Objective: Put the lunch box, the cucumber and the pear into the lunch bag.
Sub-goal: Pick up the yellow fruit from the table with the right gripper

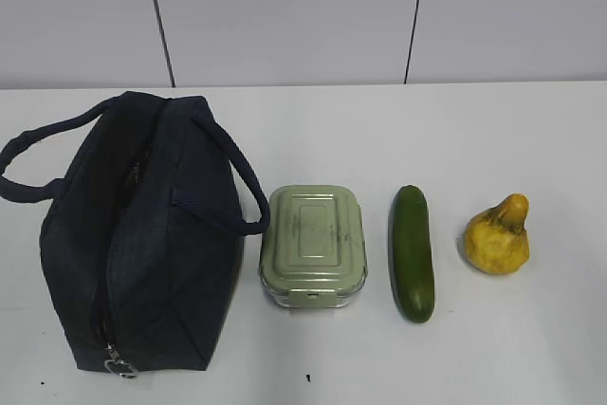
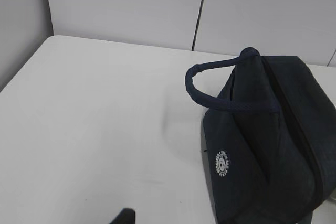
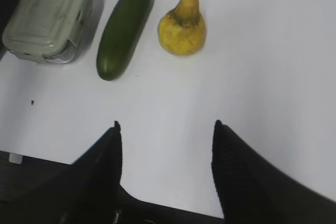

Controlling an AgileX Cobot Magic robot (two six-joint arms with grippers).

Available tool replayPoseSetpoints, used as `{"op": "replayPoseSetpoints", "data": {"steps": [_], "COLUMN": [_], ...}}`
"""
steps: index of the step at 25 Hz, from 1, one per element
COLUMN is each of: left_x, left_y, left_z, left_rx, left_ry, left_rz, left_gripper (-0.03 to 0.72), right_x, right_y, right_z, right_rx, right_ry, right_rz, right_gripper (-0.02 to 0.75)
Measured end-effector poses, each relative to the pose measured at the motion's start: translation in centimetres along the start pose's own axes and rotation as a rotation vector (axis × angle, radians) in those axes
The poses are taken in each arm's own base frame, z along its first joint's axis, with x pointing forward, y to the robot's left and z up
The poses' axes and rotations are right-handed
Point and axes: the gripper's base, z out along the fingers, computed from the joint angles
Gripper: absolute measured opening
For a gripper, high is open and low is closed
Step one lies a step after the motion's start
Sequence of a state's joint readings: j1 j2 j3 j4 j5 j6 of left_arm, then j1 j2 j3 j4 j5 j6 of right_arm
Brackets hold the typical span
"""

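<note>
The navy lunch bag [image 1: 142, 253] lies at the table's left, handles spread, its zipper running along the top to a ring pull [image 1: 120, 365] at the near end. To its right, in a row, sit the sage-green lunch box [image 1: 313, 244], the dark cucumber [image 1: 413, 253] and the yellow pear [image 1: 498, 236]. Neither gripper shows in the exterior view. My right gripper [image 3: 166, 129] hovers open and empty, nearer than the lunch box [image 3: 44, 17], cucumber [image 3: 123, 30] and pear [image 3: 182, 27]. In the left wrist view only one dark fingertip [image 2: 126, 216] shows, left of the lunch bag [image 2: 273, 129], holding nothing.
White tabletop [image 1: 474, 130] stretches behind and around the objects. A grey panelled wall [image 1: 285, 16] closes the back. The table's near edge [image 3: 31, 163] shows as a dark band at the lower left of the right wrist view. Bare table [image 2: 94, 119] lies left of the bag.
</note>
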State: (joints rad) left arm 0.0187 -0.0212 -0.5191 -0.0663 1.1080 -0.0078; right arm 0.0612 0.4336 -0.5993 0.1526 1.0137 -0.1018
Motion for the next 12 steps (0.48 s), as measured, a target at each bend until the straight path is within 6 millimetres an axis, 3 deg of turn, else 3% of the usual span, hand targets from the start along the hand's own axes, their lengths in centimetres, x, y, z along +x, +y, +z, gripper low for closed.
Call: {"op": "replayPoseSetpoints", "data": {"steps": [8, 12], "left_x": [0.0, 0.0], "left_y": [0.0, 0.0], "left_z": [0.0, 0.0], "left_rx": [0.0, 0.0], "left_ry": [0.0, 0.0], "left_rz": [0.0, 0.0], "left_gripper": [0.309, 0.309], "right_x": [-6.5, -9.7], "right_y": [-0.2, -0.7], "right_z": [4.9, 8.6], "right_rx": [-0.066, -0.072], "right_ry": [0.168, 0.269], "right_rz": [0.025, 0.033], "right_gripper": [0.43, 0.43]}}
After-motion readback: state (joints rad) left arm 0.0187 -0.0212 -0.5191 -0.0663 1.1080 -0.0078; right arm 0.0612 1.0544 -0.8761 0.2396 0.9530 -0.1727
